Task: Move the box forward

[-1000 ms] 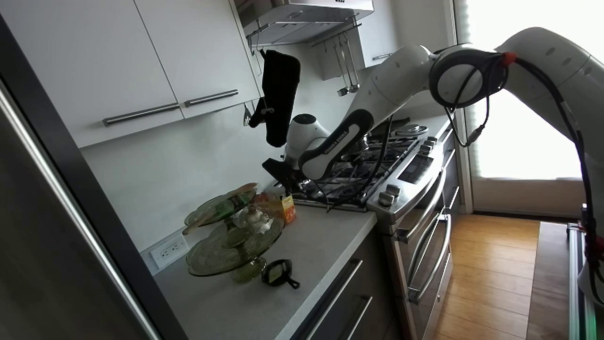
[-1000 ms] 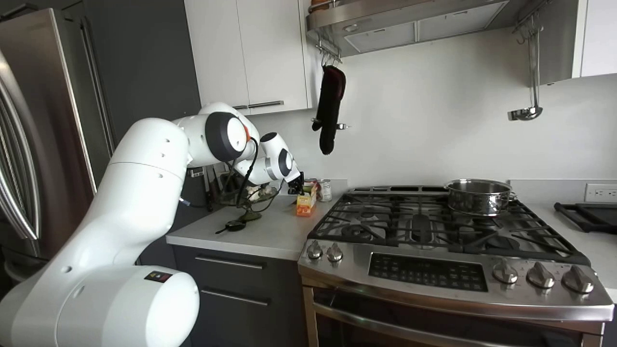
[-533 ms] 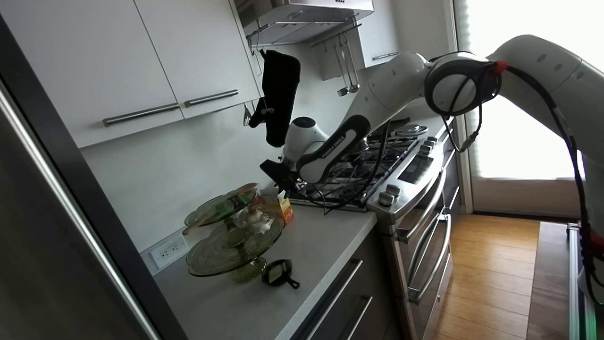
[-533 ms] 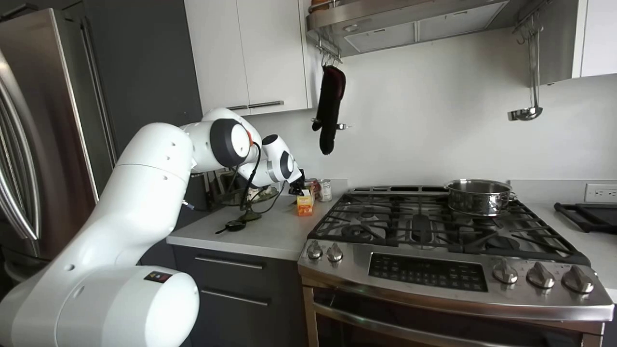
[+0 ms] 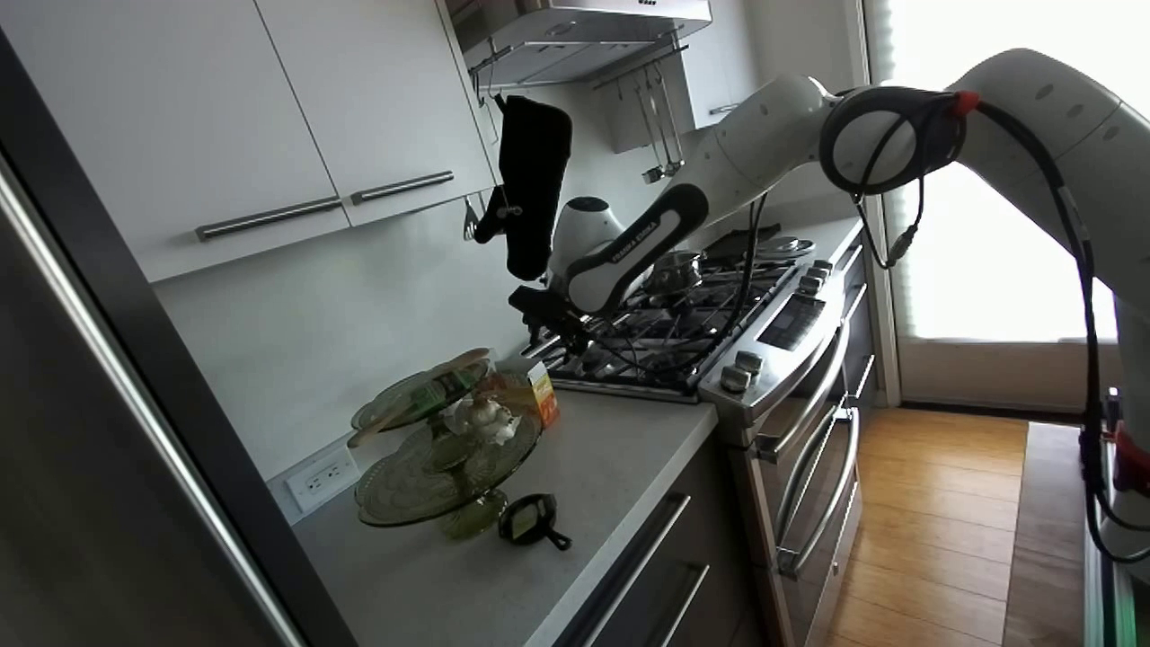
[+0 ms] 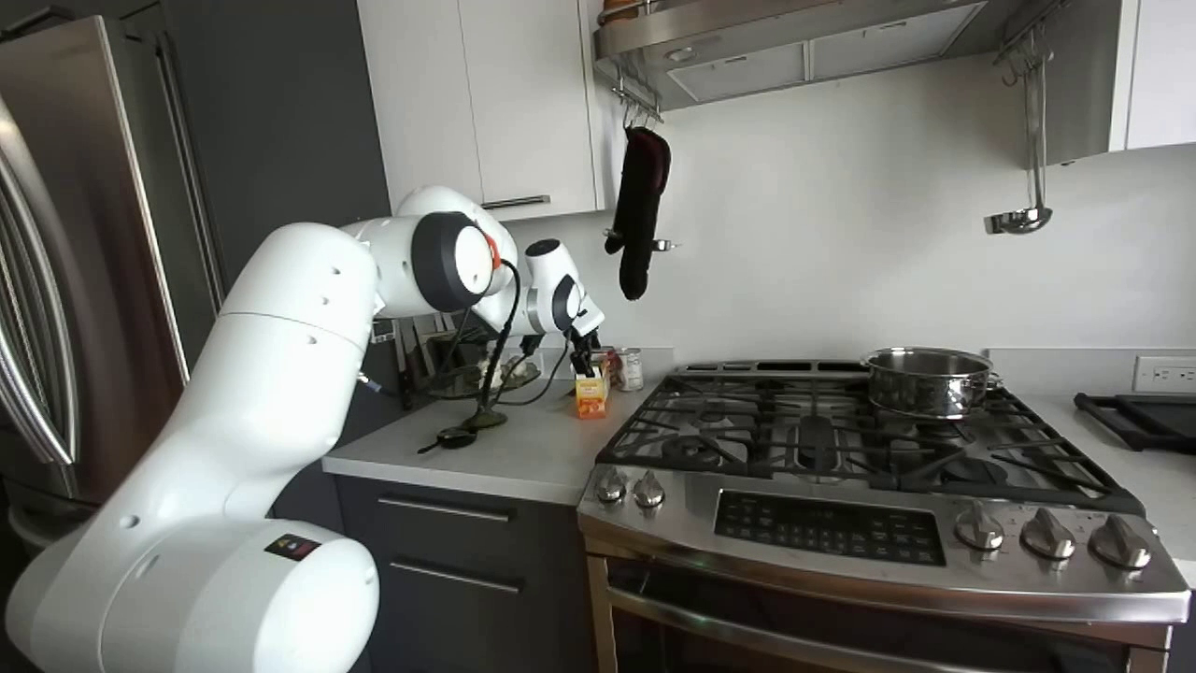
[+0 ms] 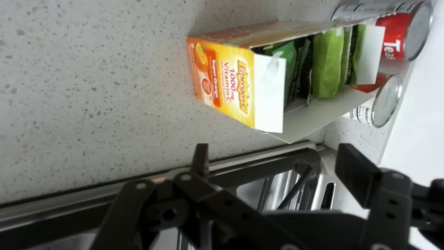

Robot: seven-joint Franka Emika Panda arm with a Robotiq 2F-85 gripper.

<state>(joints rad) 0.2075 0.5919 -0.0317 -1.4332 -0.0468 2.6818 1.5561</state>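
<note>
The box (image 7: 225,80) stands upright on the table (image 7: 86,104), in the upper part of the wrist view, right of centre. Its orange and yellow face, printed with Super Orange and Vitamin C, points to the left of the frame. The top is open; white flaps stick out, and green packets (image 7: 326,62) fill much of the inside. Two cans (image 7: 399,31) stand by its far end, at the upper right.

The hand (image 7: 274,165) comes in from the bottom of that view, its fingers (image 7: 357,177) wide apart, with the stove (image 7: 248,194) showing in the gap. The box shows above them in the frame, apart from both.

In an exterior view the arm (image 5: 755,144) reaches in from the right, and the hand hangs above and a little right of the box, with a gap between. A glass stand (image 5: 386,490) is just left of the box and bears a pale bulb (image 5: 485,413); a small black pan (image 5: 527,519) lies beside its foot. In both exterior views the box is just left of the stove. In an exterior view a pot (image 6: 925,388) stands on the stove in the right half of the frame, a mitt (image 6: 643,215) hangs near the middle and a ladle (image 6: 1020,221) hangs at the upper right.
</note>
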